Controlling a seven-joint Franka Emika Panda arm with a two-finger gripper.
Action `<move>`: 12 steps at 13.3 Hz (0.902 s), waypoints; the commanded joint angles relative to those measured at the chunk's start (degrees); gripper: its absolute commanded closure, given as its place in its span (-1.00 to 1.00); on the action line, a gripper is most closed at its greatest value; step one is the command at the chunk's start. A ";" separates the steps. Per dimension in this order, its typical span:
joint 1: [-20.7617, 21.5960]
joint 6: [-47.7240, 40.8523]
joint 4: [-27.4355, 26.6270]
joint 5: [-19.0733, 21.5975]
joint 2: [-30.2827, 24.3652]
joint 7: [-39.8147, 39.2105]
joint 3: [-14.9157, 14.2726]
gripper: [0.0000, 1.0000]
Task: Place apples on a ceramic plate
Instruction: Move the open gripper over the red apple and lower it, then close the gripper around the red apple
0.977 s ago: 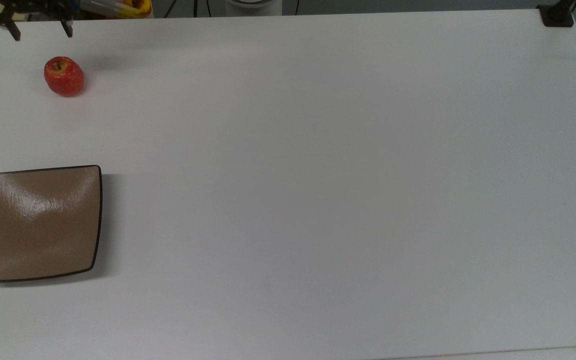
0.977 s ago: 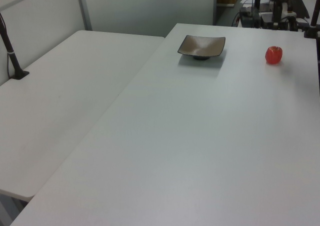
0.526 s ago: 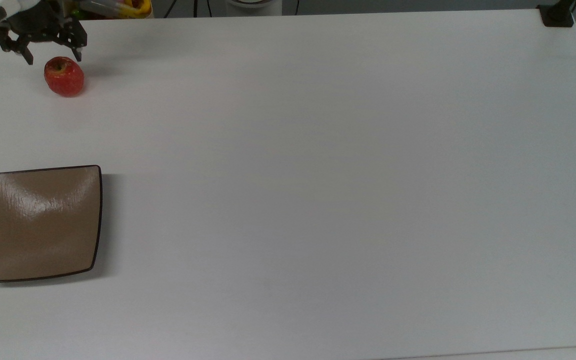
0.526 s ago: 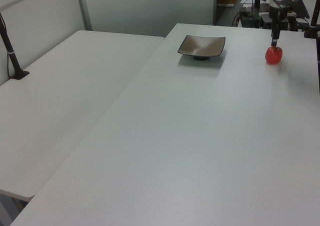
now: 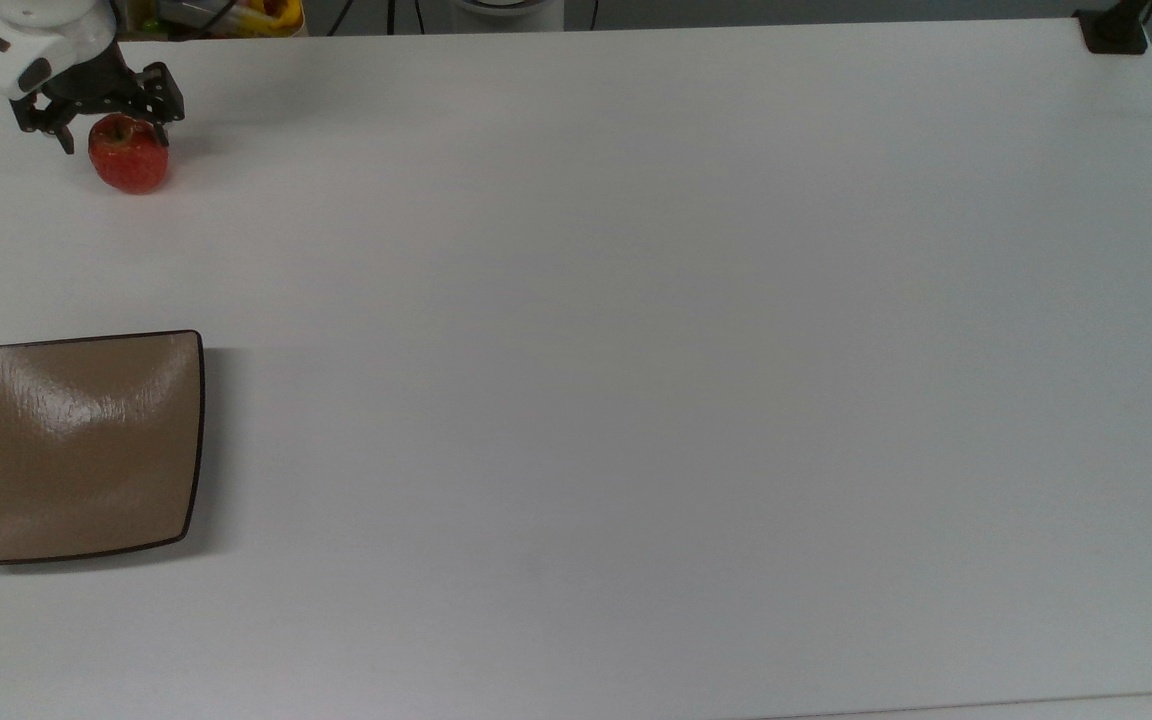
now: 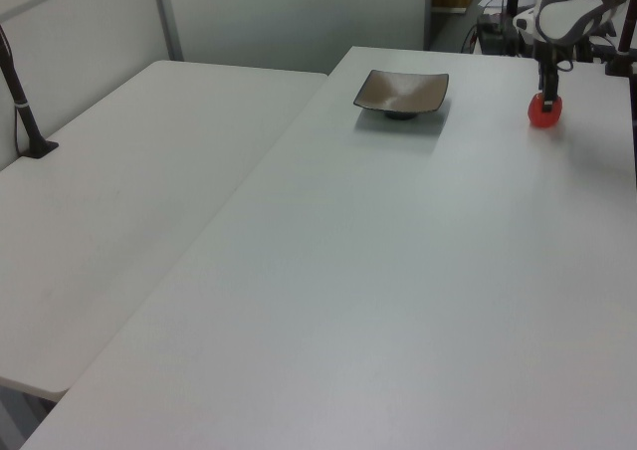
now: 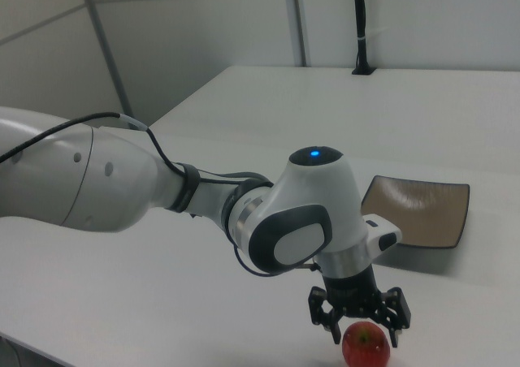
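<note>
My gripper [image 5: 108,136] hangs spread wide over the apple [image 5: 129,160], one finger on each side of its top, gripping nothing. The apple sits on the white table [image 5: 636,350] near the top view's upper left corner. The plate [image 5: 76,450] lies well apart from the apple, below it in the top view, bare. I can read no writing anywhere.

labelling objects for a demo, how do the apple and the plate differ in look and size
The apple is round and red; the plate is square and tan-brown with a dark rim. The apple is far smaller than the plate. The gripper sits open around the apple, while the plate lies apart, with nothing on it. Both rest on the white table.
</note>
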 commanded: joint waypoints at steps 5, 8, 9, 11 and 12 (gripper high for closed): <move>0.48 3.43 -2.33 -1.78 0.55 -0.75 -0.51 -1.00; 0.48 3.43 -2.33 -1.78 0.55 -0.75 -0.51 -1.00; 0.48 3.51 -2.42 -1.78 0.64 -0.84 -0.51 -0.96; 0.48 3.43 -2.33 -1.78 0.55 -0.92 -0.51 0.32; 0.48 3.17 -2.33 -1.78 0.55 -0.92 -0.51 0.92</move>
